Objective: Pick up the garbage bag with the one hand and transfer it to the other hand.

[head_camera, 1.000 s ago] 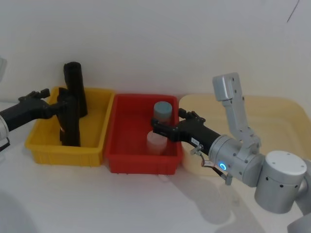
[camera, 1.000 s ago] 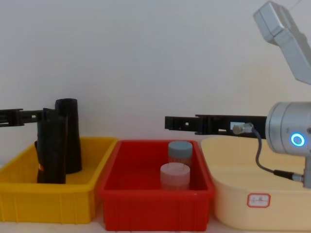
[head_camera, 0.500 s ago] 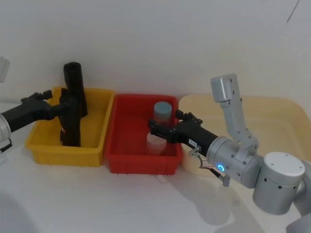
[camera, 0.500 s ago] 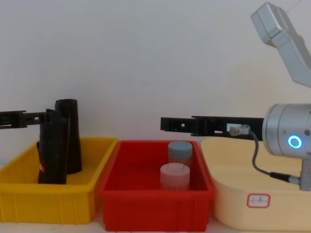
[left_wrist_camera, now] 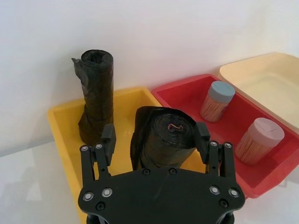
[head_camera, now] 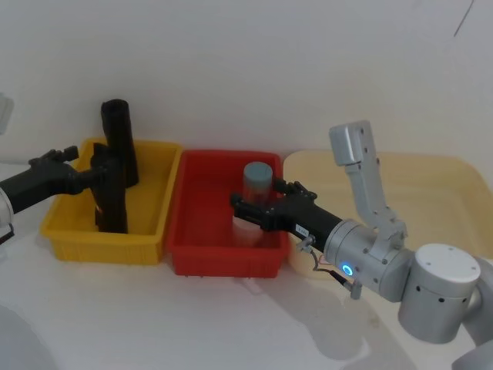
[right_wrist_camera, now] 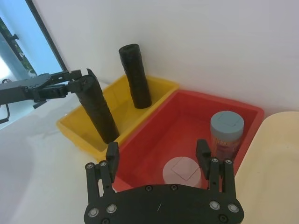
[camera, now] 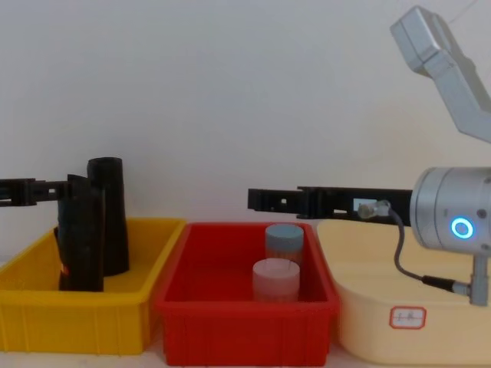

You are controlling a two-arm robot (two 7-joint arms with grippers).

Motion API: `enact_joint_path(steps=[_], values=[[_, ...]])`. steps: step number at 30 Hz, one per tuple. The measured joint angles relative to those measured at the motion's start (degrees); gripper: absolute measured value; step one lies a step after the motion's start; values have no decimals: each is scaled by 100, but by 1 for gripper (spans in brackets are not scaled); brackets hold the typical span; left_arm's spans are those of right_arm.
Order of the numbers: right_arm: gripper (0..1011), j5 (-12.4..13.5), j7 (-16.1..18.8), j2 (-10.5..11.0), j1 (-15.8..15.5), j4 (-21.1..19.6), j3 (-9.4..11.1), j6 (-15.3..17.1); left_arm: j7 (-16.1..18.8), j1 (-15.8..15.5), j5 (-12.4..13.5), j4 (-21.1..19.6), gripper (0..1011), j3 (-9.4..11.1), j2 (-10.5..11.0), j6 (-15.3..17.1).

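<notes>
The garbage bag [head_camera: 110, 193], a black roll with a small red-orange mark low on its side, stands slightly tilted inside the yellow bin [head_camera: 100, 247]. My left gripper [head_camera: 98, 173] reaches in from the left at the roll's upper end. In the left wrist view its fingers flank the garbage bag [left_wrist_camera: 163, 140] and are open. My right gripper [head_camera: 239, 204], on the arm with the blue ring, hovers open over the red bin [head_camera: 223, 262] and points left toward the roll. The right wrist view shows the garbage bag [right_wrist_camera: 98, 109] well ahead of the open right gripper [right_wrist_camera: 157, 153].
A second black roll [head_camera: 119, 142] stands at the back of the yellow bin. The red bin holds a blue-lidded jar [head_camera: 258, 179] and a pale-lidded jar [head_camera: 246, 227] under my right gripper. A cream tub [head_camera: 431, 193] sits at the right, and a white wall stands close behind.
My right gripper has slid further left over the red bin. The left gripper and the roll have shifted slightly to the left.
</notes>
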Motion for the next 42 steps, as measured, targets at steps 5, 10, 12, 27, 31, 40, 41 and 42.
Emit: enact_joint_path(steps=[5,10,12,27,31,40,41,42], values=[[1001,4,-16,15,1,-14,-38,0,31,25,9,-59,1001,11,45,-63],[1002,4,-38,20,8,-18,-67,-1,53,24,39,-101,1001,18,58,-159],[1001,4,-43,21,14,-18,-77,1,63,21,51,-111,1001,18,59,-208],[1001,5,-47,-13,104,105,-142,4,63,-81,11,-107,1001,-185,-139,-828],[1002,7,-43,-24,127,136,-151,4,24,-126,-25,-51,1001,-211,-186,-903],[1001,28,-25,-44,185,220,-174,7,-21,-220,-46,110,1001,-212,-246,-943],[1002,30,-25,-44,189,224,-176,9,-21,-226,-45,122,1001,-208,-249,-939],[1001,32,-24,-44,193,230,-177,10,-21,-237,-41,144,1001,-200,-251,-926]])
